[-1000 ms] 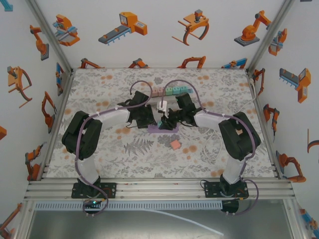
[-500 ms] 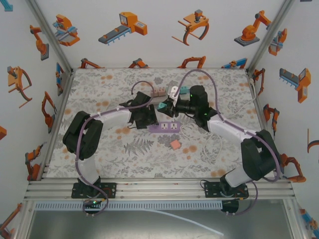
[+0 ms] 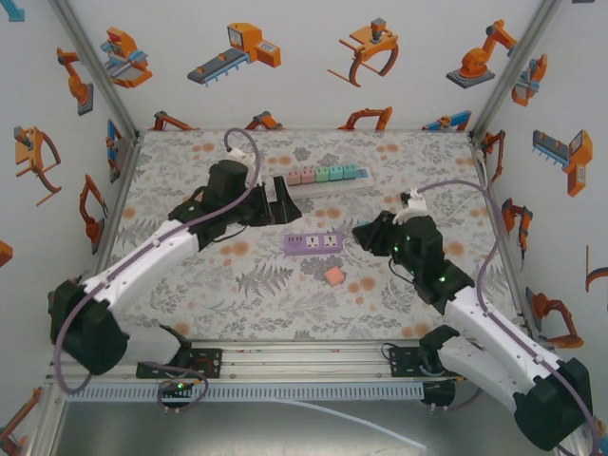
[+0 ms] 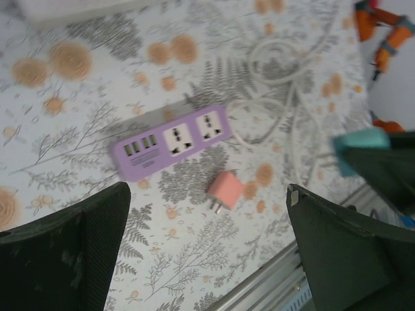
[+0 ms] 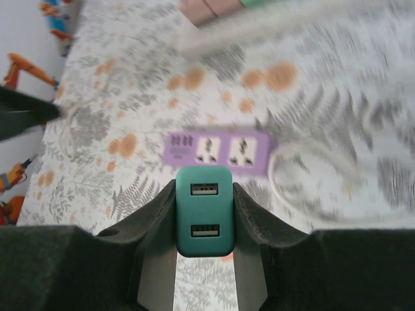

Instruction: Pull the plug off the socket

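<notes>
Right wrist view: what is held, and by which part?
The right gripper clamps the teal charger plug by its two side faces, USB ports toward the camera. The left gripper is open, empty.

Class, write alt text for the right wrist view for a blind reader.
The right end effector grips a teal plug with two USB ports. Beyond it a purple power strip lies on the floral table, both sockets empty, a white cable curling beside it.

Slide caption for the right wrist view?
Right pincer holds teal plug clear of the purple power strip.
</notes>
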{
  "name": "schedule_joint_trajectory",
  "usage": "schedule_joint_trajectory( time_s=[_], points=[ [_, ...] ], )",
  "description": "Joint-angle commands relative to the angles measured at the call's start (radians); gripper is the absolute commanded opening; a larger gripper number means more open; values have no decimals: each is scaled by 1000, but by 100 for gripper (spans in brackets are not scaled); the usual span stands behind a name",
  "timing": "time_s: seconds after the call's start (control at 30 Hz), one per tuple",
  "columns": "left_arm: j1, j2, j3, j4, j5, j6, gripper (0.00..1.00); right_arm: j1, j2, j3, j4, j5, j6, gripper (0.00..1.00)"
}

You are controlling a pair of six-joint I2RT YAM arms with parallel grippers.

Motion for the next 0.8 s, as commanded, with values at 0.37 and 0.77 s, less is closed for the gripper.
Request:
schedule_joint_trajectory(
  time_s=[0.37,0.77],
  points=[
    [-3,-301,-160,-50,37,244,97,11,318,-161,187,7,220,23],
    [8,-144,-78,1,-250,168,97,47,195,-174,28,163,225,72]
  ],
)
